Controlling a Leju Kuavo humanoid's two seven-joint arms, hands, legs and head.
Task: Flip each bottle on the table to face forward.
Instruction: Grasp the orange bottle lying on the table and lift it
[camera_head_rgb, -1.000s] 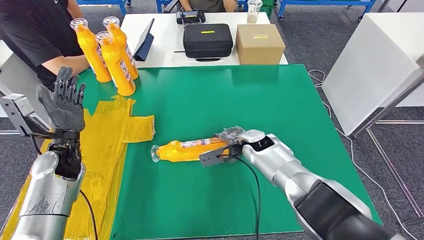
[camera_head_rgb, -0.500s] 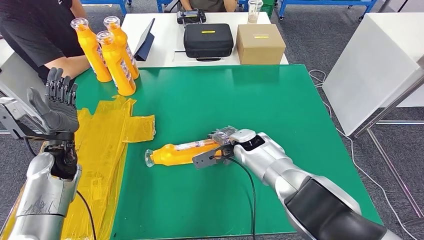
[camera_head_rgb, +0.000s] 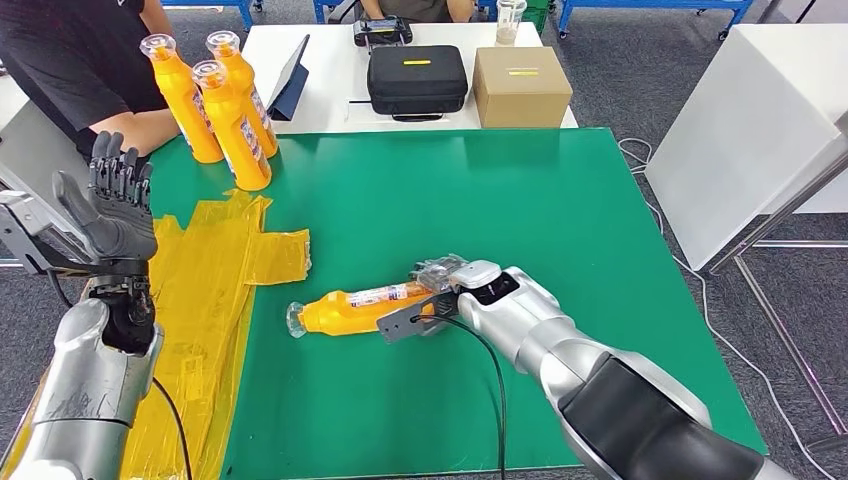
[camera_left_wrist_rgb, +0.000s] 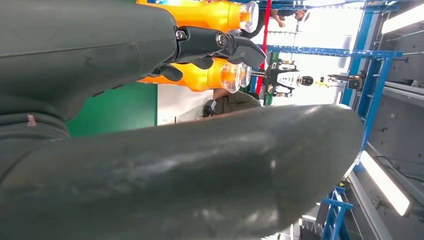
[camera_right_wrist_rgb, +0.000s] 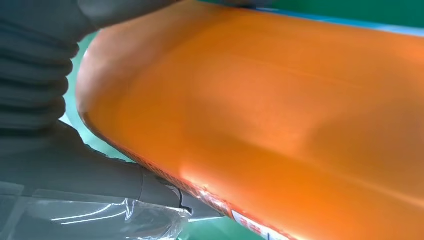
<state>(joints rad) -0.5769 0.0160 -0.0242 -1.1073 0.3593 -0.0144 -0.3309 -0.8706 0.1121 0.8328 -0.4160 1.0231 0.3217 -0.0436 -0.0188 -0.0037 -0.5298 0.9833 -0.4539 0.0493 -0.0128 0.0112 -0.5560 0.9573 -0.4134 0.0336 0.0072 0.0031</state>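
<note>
On the left, my left hand (camera_head_rgb: 112, 210) is up in the air beside the table with its dark fingers spread, and it holds nothing. Past it, three tall orange plastic bottles with clear caps (camera_head_rgb: 215, 100) stand together at the far left corner of the green table top (camera_head_rgb: 560, 200), close to a person's arm in a black sleeve (camera_head_rgb: 135, 128). A crinkly yellow plastic sheet (camera_head_rgb: 215, 270) lies along the left side of the table. Near the middle, one more orange plastic bottle with a white label (camera_head_rgb: 360, 305) lies on its side, clear cap pointing left. My right hand (camera_head_rgb: 445, 290) is wrapped around its fat bottom end, and I see its grey thumb pressed on the orange side in the right wrist view. I think the job now is to turn this bottle and stand it up. I should hold tight, because the smooth side could slip. I should lift slowly and keep the cap away from the yellow sheet.
</note>
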